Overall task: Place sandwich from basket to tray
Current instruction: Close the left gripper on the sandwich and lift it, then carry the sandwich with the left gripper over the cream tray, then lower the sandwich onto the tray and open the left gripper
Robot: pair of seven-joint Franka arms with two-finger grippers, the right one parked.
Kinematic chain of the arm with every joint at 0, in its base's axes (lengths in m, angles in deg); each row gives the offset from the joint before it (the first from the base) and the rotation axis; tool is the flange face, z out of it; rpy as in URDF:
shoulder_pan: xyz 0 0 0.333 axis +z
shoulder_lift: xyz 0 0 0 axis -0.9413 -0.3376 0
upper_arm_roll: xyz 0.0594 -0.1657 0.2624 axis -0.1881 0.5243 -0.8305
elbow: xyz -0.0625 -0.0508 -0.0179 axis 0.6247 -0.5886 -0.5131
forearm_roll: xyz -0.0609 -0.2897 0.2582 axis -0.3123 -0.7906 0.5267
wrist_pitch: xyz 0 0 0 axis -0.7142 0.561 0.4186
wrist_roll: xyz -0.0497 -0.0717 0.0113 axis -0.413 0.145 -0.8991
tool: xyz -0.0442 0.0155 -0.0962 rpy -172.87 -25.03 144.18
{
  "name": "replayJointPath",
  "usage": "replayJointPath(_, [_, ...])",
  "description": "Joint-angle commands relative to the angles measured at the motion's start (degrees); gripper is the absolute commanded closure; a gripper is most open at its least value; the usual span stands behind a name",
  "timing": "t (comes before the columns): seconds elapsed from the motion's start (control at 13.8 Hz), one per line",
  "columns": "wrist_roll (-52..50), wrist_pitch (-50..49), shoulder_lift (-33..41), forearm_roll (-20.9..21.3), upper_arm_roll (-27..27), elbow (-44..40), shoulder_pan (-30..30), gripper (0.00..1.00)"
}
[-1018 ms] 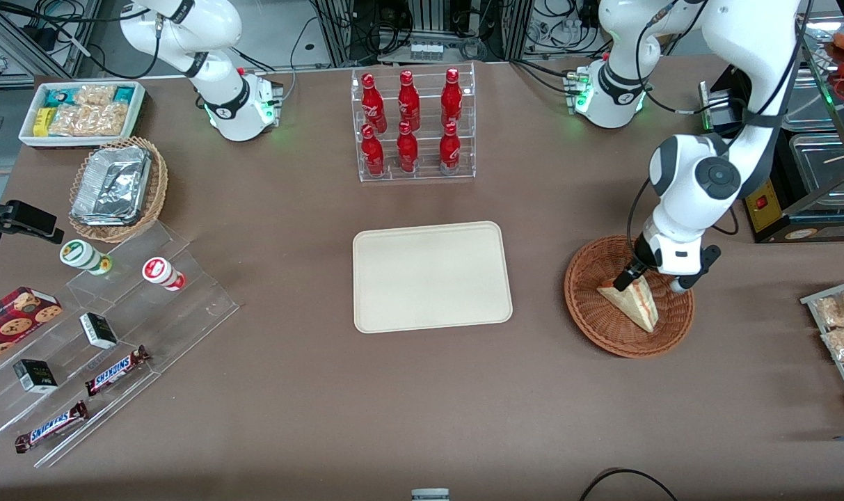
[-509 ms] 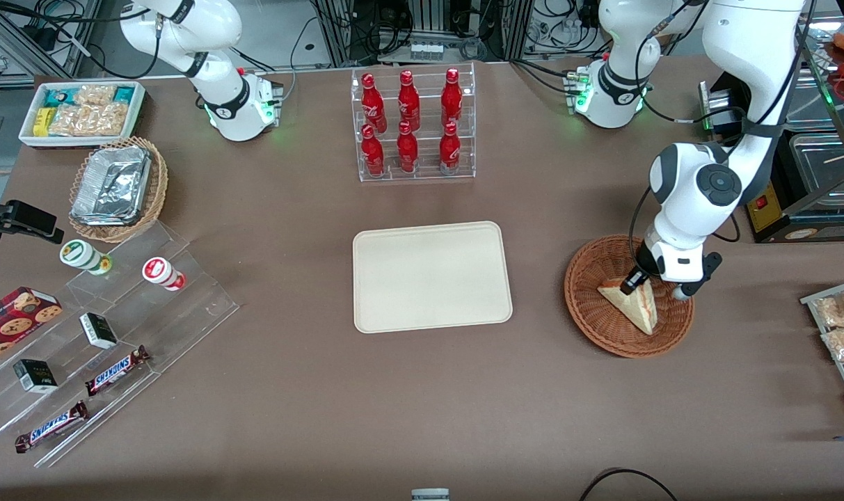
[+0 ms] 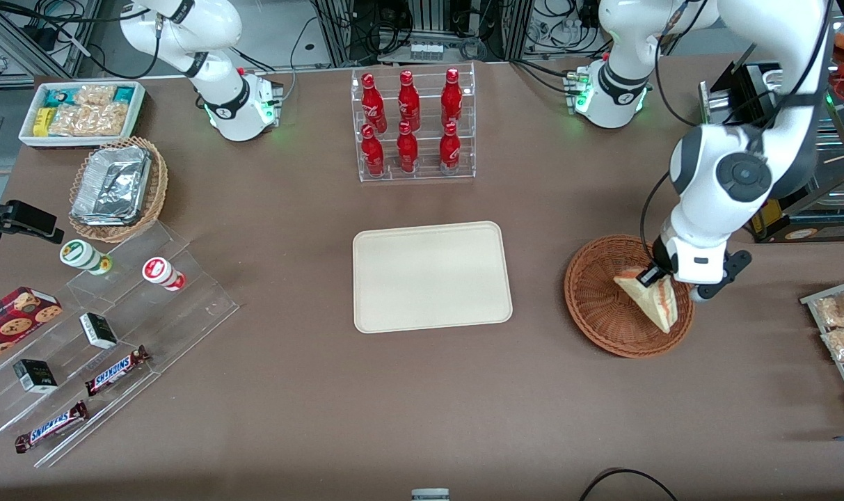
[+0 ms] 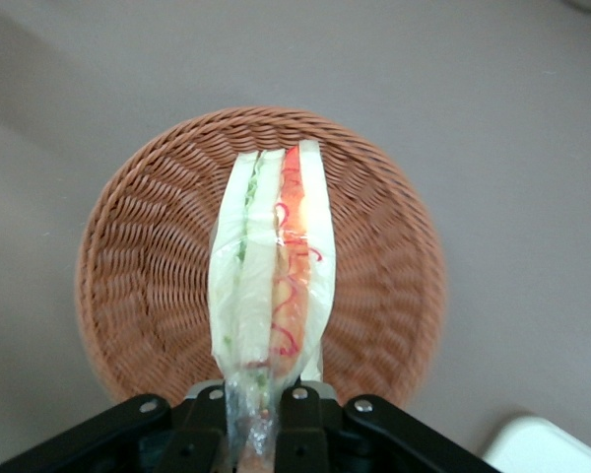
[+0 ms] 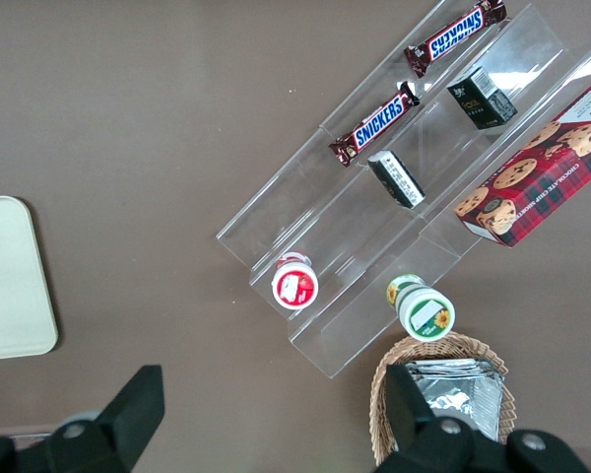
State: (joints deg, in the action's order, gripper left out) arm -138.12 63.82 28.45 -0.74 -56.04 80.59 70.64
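Note:
The sandwich [image 3: 650,298], a clear-wrapped white wedge with red, orange and green filling, hangs over the reddish-brown wicker basket [image 3: 595,306], lifted off its floor. My left gripper [image 3: 655,277] is shut on the sandwich's upper corner. In the left wrist view the sandwich [image 4: 273,261] stands edge-on between the fingers of the gripper [image 4: 261,424], with the basket [image 4: 138,296] below it. The cream tray [image 3: 432,276] lies bare at mid-table, beside the basket toward the parked arm's end.
A clear rack of red bottles [image 3: 412,124] stands farther from the front camera than the tray. A wire rack of snack packets [image 3: 839,327] lies beside the basket at the table's edge. Black equipment boxes [image 3: 769,209] stand near the working arm.
The gripper has closed on the sandwich's upper corner and risen, lifting the sandwich off the basket floor and shifting it slightly toward the working arm's end.

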Motion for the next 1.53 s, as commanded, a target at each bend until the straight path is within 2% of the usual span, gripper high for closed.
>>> replayJointPath(0.0, [-0.73, -12.18, -2.06, 0.84, 5.63, -13.02, -0.19, 1.0])
replayJointPath(0.22, [-1.51, -16.96, -6.1, 0.23, 14.58, -21.84, -0.37, 1.0])
replayJointPath(0.36, [-3.26, -16.88, -9.61, 0.66, 21.27, -24.57, -0.72, 1.0])
replayJointPath(0.51, [-5.21, -16.52, -14.0, 1.63, 25.58, -27.47, -1.68, 1.0])
replayJointPath(0.73, [-5.65, -16.18, -19.81, 5.93, 25.52, -29.85, -8.96, 1.0])
replayJointPath(0.87, [-8.18, -14.95, -24.81, 10.31, 25.52, -32.48, -12.39, 1.0])
replayJointPath(1.02, [-10.48, -14.5, -30.52, 13.4, 25.43, -36.96, -16.87, 1.0])
replayJointPath(1.16, [-11.45, -13.46, -33.87, 16.56, 24.64, -37.42, -19.26, 1.0])
replayJointPath(1.45, [-13.37, -9.67, -38.54, 18.25, 22.63, -37.07, -22.25, 1.0])
